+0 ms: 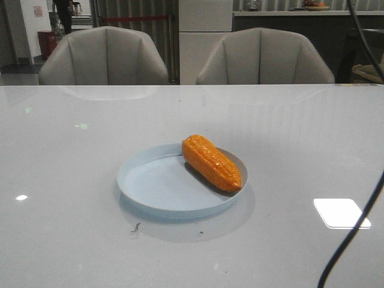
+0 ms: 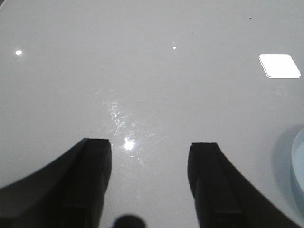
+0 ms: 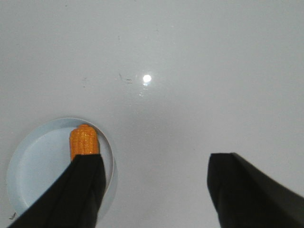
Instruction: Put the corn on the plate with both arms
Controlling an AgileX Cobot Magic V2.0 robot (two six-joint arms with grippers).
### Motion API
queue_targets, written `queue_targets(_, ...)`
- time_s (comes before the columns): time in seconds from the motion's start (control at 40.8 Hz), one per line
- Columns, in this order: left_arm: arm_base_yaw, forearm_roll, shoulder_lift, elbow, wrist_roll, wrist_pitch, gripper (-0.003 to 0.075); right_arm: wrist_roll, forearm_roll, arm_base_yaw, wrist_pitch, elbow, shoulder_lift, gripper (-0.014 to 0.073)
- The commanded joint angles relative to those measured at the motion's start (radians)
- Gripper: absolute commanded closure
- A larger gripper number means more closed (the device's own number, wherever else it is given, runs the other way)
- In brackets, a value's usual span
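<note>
Front view, corn [image 1: 212,162] on plate [image 1: 157,187] (unmarked), white table [image 1: 72,156]

Front camera faced forward, low over table [image 1: 72,150]; wrist cameras looked down from above; all three shared plate [image 1: 150,186].

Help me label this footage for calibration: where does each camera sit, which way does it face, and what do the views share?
Front view: sits behind the table, facing forward over it to two chairs; sees the corn lying on the plate; only a black cable of the robot shows.
Left wrist view: looks down on the table; the open left gripper is empty; the plate rim shows at the edge.
Right wrist view: looks down past the open right gripper at corn and plate.
Shared: all three show the plate; front and right wrist views show the corn.
</note>
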Motion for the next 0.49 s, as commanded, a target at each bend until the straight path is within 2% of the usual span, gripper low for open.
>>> queue_targets(0.0, 0.001, -0.009, -0.019, -0.028, -0.002, -0.078, 0.029, 0.0, 0.002, -0.035, -0.143, 0.11, -0.13, 0.0032)
queue_targets(0.27, 0.001, -0.009, -0.019, -0.028, -0.002, -0.078, 0.029, 0.0, 0.002, -0.111, -0.208, 0.436, -0.378, 0.0032)
queue_targets(0.466, 0.001, -0.009, -0.019, -0.028, -0.002, -0.078, 0.029, 0.0, 0.002, -0.125, -0.29, 0.639, -0.534, 0.0032)
